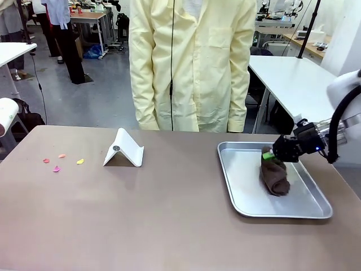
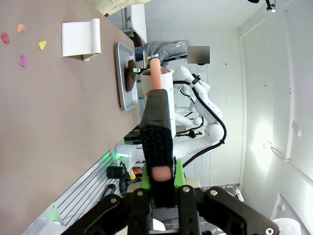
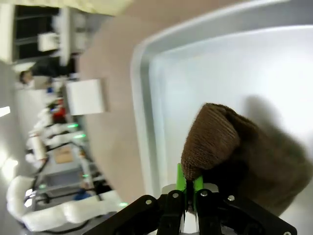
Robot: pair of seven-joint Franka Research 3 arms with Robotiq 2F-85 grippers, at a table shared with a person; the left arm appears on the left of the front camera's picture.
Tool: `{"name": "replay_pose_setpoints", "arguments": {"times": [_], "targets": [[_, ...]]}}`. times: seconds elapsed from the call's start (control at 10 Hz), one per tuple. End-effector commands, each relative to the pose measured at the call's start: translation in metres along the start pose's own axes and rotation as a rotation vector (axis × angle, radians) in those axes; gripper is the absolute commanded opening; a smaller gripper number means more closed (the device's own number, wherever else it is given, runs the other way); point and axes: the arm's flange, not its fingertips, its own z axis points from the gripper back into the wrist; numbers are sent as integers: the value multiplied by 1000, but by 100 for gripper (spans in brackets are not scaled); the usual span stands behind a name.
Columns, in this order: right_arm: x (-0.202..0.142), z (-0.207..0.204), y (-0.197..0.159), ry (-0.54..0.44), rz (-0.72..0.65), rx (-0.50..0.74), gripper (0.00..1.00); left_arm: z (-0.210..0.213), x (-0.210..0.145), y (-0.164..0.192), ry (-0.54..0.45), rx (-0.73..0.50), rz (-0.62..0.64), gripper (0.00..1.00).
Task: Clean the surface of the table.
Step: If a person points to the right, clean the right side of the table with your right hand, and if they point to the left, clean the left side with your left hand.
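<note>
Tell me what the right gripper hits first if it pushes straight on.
The right gripper is shut on the cloth, so that comes first; just behind it, likely the tray floor.

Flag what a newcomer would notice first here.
The right tool pinches a rolled brown cloth in the silver tray at the right of the table. Small coloured scraps lie at its left, with a white folded stand nearby. In its wrist view, the left tool grips a long black object with a pinkish tip.
</note>
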Motion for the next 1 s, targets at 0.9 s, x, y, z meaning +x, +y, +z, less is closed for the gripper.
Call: {"name": "replay_pose_setpoints", "arguments": {"times": [0.9], "targets": [[-19, 100, -7, 189, -206, 848, 6, -1, -2, -5, -2, 3, 9, 0]]}}
